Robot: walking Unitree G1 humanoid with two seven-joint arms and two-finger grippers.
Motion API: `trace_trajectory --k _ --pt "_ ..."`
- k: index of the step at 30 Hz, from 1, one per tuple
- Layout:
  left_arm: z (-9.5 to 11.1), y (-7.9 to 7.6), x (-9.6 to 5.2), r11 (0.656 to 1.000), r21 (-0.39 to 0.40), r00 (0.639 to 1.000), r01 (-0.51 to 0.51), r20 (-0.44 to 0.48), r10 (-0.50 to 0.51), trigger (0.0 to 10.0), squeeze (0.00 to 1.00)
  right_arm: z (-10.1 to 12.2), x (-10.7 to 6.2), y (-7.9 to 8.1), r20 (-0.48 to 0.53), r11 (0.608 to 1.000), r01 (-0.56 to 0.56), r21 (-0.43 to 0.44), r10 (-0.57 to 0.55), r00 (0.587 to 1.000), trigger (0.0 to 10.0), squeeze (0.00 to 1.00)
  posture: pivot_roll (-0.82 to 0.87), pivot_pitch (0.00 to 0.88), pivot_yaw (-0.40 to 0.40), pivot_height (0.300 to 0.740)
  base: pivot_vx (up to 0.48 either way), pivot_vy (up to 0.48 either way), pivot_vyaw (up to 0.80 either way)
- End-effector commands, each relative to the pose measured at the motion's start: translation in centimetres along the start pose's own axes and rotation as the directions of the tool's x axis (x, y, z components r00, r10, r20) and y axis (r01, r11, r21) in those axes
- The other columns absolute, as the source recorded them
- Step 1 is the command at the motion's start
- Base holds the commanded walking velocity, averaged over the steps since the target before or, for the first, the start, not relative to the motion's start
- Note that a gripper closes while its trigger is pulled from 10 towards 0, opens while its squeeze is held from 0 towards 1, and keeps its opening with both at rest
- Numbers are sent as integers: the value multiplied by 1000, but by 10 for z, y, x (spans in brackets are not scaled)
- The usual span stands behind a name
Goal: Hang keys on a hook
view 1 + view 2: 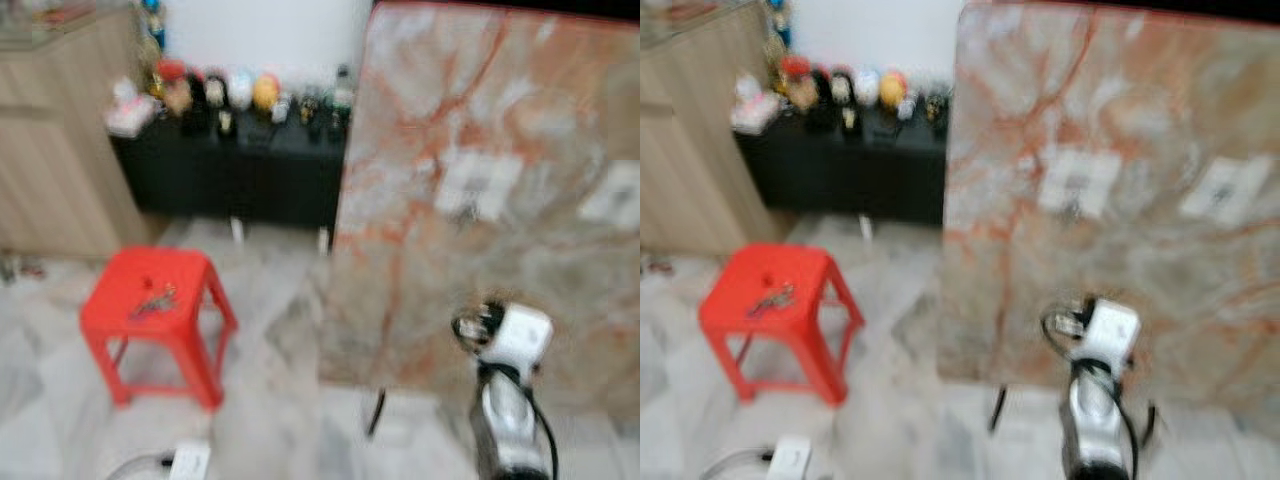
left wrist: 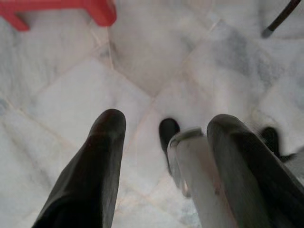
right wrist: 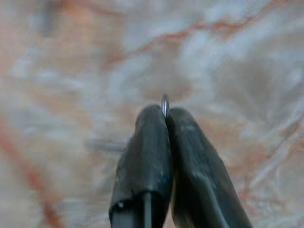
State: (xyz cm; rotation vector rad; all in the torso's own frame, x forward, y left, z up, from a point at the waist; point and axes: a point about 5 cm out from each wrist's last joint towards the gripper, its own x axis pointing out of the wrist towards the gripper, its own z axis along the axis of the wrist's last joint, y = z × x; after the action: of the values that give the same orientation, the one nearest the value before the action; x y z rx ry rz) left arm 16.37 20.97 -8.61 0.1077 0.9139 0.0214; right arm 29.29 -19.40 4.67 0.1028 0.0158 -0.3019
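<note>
My right gripper [image 3: 165,114] is shut, and a thin metal key ring [image 3: 164,103] pokes out between its fingertips. It is raised in front of a tall marble-patterned panel [image 1: 420,120], close to its lower part; from the head the gripper [image 1: 472,324] appears as a blurred dark shape ahead of the white wrist. Two white hook plates [image 1: 480,185] [image 1: 615,195] are fixed higher on the panel. A bunch of keys [image 1: 152,300] lies on a red plastic stool [image 1: 120,325] to the left. My left gripper [image 2: 166,121] hangs open over the floor.
A black low cabinet [image 1: 235,180] with several bottles and figurines stands at the back. A wooden cupboard [image 1: 60,150] is at the far left. A black stand leg [image 1: 375,412] props the panel. The floor is pale marble tile. All views are blurred.
</note>
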Motion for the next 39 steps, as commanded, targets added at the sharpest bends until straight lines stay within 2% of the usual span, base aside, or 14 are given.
trace_trajectory --k 1,13,20,23,26,30,36,38,39 --pt "-5 -6 0 1000 7 1000 16 -21 -15 10000 0 4 2 -8 16 1000 24 -8 -24 1000 10000 0 18 0 -53 740 0 -386 0" --pt "-4 -5 0 1000 -6 1000 5 -21 -5 10000 0 16 13 -7 48 999 50 -14 -49 998 10000 0 10 0 -50 740 0 -64 0" --pt "-4 -4 0 1000 -3 1000 1 -22 -1 10000 0 39 35 -16 105 984 158 -85 -149 983 10000 0 6 0 -43 740 0 0 0" --pt "-3 -3 0 1000 -3 1000 -3 -20 3 10000 0 58 47 -3 164 982 124 -145 -99 981 10000 0 7 0 -43 740 0 0 0" --pt "-3 -3 0 1000 -5 1000 -5 -18 5 10000 0 62 48 3 186 982 96 -161 -65 980 10000 0 11 0 -46 740 0 0 0" --pt "-3 -3 0 1000 -10 1000 -6 -17 6 10000 0 55 42 6 182 990 77 -121 -54 982 10000 0 12 0 -46 740 0 0 0" --pt "-6 -2 -1 1000 -16 1000 -9 -23 8 10000 0 33 28 -4 114 990 114 -87 -103 988 10000 0 9 0 -45 740 0 0 0" --pt "-7 -2 -1 1000 -24 1000 -13 -26 12 10000 0 19 22 -15 40 983 185 2 -185 982 10000 0 9 0 -45 740 0 0 0" --pt "-7 -2 -1 1000 -24 1000 -13 -26 12 10000 0 19 22 -15 40 983 185 2 -185 982 10000 0 9 0 -45 740 0 0 0"
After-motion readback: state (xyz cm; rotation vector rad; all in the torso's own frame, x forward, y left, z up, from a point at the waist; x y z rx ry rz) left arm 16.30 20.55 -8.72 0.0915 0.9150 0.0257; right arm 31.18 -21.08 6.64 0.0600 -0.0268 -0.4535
